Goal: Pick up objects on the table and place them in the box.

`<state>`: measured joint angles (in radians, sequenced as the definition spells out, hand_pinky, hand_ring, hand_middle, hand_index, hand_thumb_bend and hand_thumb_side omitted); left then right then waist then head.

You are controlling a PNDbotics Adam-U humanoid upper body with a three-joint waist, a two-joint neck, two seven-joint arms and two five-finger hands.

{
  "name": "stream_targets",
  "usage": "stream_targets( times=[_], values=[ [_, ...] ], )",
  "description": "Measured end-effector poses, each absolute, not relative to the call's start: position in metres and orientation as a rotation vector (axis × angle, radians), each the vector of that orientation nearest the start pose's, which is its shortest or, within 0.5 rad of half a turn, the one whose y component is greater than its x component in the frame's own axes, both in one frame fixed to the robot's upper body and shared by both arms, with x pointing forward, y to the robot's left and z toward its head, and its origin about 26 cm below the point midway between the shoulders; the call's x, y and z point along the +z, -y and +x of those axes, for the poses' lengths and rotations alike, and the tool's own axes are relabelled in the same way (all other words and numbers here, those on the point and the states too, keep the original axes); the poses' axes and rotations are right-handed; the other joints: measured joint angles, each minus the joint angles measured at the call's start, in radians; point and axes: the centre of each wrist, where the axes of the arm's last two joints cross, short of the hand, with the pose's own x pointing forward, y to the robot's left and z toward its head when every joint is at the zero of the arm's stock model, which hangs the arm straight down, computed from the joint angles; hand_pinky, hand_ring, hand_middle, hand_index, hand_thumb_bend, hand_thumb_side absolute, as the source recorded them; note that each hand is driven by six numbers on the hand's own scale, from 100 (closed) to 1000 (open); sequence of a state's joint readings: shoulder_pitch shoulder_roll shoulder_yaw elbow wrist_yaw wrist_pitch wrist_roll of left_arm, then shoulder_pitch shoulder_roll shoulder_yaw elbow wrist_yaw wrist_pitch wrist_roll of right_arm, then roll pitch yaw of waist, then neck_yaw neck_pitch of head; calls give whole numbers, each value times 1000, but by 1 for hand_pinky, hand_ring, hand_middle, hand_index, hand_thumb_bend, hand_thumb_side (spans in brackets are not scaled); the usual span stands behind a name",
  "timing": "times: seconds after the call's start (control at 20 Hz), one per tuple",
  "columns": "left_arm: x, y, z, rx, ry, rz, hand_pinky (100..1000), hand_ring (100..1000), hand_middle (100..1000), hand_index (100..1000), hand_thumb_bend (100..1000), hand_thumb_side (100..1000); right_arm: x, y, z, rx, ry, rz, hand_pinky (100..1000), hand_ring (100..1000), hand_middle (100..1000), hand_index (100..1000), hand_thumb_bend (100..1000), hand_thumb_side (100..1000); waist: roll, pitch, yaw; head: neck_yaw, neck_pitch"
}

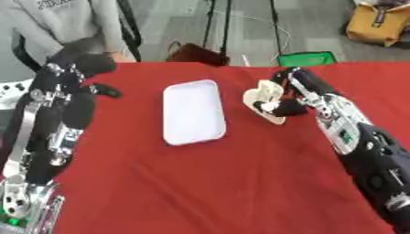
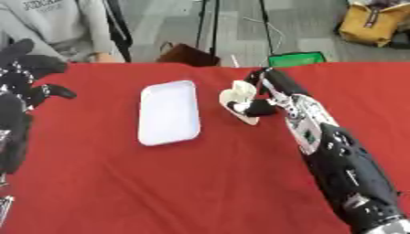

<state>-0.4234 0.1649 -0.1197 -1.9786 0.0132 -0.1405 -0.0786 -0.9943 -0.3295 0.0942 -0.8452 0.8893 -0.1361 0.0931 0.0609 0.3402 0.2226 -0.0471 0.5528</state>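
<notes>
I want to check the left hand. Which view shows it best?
The left eye view: the whole left hand shows, beside the white tray. In the right eye view, it is cut by the edge.

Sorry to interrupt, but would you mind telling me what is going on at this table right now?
The robot's right hand is curled around a cream-coloured object, just right of a shallow white box on the red table. The box looks empty, so the object has not yet gone in. The left hand is raised at the table's left side, holding nothing as far as can be seen.
</notes>
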Motion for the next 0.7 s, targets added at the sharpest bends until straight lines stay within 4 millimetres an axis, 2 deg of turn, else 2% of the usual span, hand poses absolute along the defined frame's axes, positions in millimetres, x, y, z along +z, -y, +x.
stream_targets(
  times=[0.05,0.1,0.15,0.2,0.25,0.3,0.35,0.7],
  values=[
    [213,-191,309,-452,2484,-190,617,800,712,914,512,614,185,241,491,1203,1657,-931,456,549,568,736,397,452,0,0,0,0,0],
    [213,-191,309,-452,2484,-190,617,800,712,914,512,614,185,241,491,1202,1656,-933,456,549,568,736,397,452,-1,0,0,0,0],
    [213,-191,309,-452,2484,-190,617,800,712,914,512,613,185,241,491,1201,1655,-935,453,546,558,734,288,402,-1,0,0,0,0],
    [214,-191,309,-452,2484,-190,617,800,712,914,512,613,184,241,491,1199,1654,-938,453,546,558,734,288,402,-1,0,0,0,0],
    [214,-191,309,-452,2485,-190,617,800,712,914,512,613,184,241,491,1198,1654,-940,450,543,552,731,180,339,-1,0,0,0,0],
    [214,-191,309,-453,2486,-190,617,800,712,914,512,613,184,241,491,1196,1653,-943,450,543,552,731,180,339,-1,0,0,1,0],
    [215,-191,309,-453,2487,-191,618,800,712,914,511,613,184,241,491,1195,1652,-946,440,539,540,719,100,238,-1,0,0,1,0],
    [215,-191,309,-454,2489,-191,618,800,712,914,511,612,184,240,491,1179,1657,-959,433,536,533,709,100,218,-2,0,-1,1,0]
  ],
)
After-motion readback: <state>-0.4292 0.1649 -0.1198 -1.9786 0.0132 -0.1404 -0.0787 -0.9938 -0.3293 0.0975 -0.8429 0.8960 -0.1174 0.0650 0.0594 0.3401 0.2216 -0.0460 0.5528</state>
